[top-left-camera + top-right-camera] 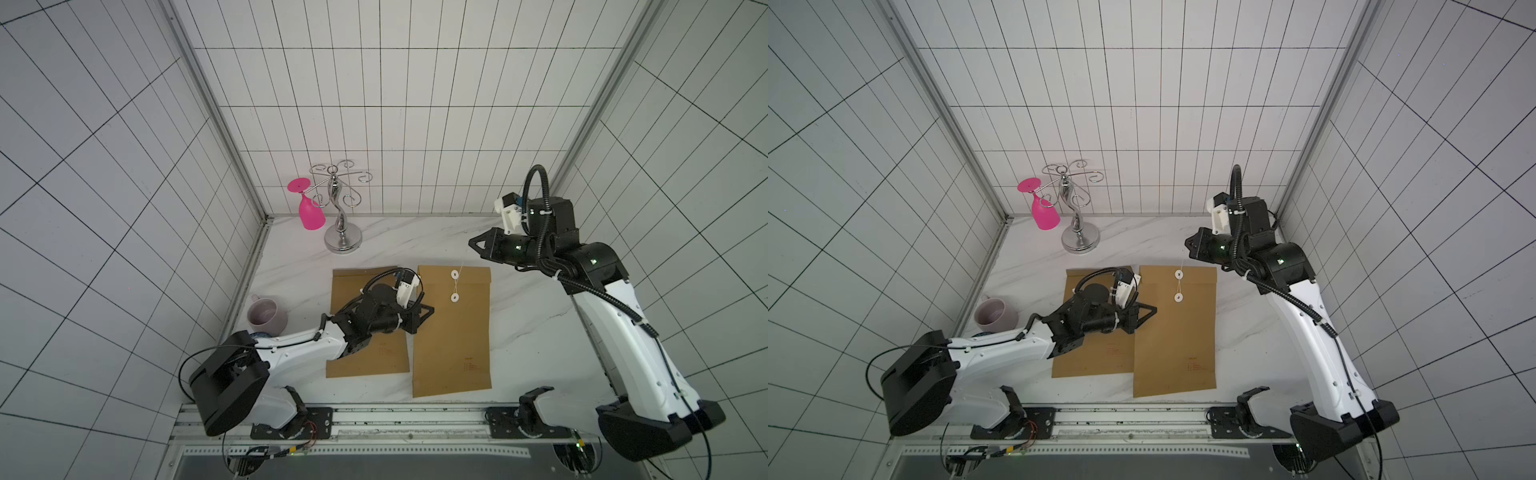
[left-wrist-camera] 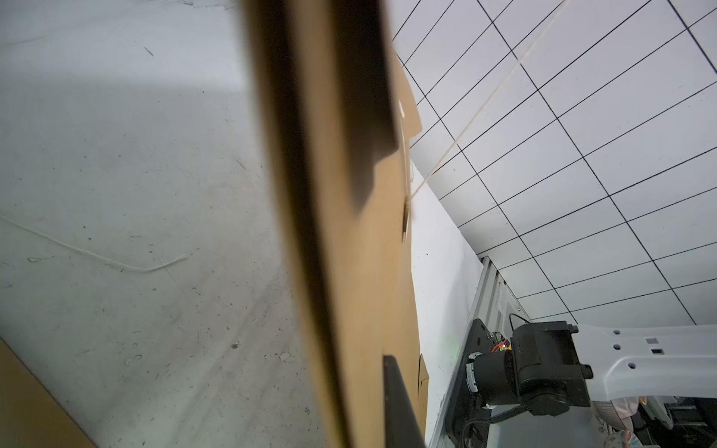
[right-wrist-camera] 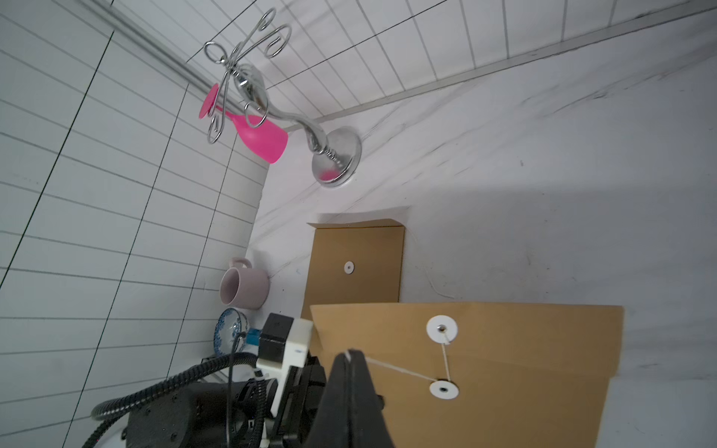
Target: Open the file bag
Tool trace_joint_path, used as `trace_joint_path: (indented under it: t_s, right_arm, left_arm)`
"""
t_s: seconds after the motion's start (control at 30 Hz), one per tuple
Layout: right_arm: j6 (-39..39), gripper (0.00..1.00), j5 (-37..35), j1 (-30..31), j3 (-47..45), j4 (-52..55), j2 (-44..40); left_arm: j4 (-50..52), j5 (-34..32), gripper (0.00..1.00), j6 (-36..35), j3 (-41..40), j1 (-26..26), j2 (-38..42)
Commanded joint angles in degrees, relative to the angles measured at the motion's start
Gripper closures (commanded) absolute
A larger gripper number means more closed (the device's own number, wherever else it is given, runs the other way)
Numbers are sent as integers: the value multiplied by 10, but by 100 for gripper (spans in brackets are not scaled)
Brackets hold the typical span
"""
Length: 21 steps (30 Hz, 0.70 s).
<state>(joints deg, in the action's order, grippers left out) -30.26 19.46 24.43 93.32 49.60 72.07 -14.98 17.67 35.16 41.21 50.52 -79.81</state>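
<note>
Right wrist: right end effector [image 3: 351,355] tight on string [image 3: 399,369].

White grid-lined walls [image 1: 395,104], metal corner posts [image 1: 216,108], pale marble-veined tabletop [image 1: 519,324], even light.

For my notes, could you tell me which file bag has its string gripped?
The bag by the right arm, showing two discs: its string runs into the right gripper's shut jaws. The other bag's string lies loose.

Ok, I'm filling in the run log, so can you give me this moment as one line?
left hand: shut on file bag edge | right hand: shut on string, raised | string: taut, joining both discs | flap: not yet open
</note>
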Motion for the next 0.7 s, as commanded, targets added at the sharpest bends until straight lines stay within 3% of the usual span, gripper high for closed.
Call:
trace_joint_path:
  t_s: [0.0, 0.17, 0.37, 0.67]
  right_arm:
    - [-34, 100, -13, 56, -37, -58, -13]
    - [-120, 100, -18, 144, -208, -174, -71]
    - [-184, 100, -65, 248, -388, -223, -124]
    - [-243, 100, -76, 263, -585, -143, -239]
  left_arm:
    - [-15, -5, 100, 12, 0, 1, -2]
    - [-19, -33, 100, 14, -2, 1, 7]
    - [-57, -47, 100, 38, -14, -1, 9]
    - [-72, -62, 100, 57, -22, -5, 22]
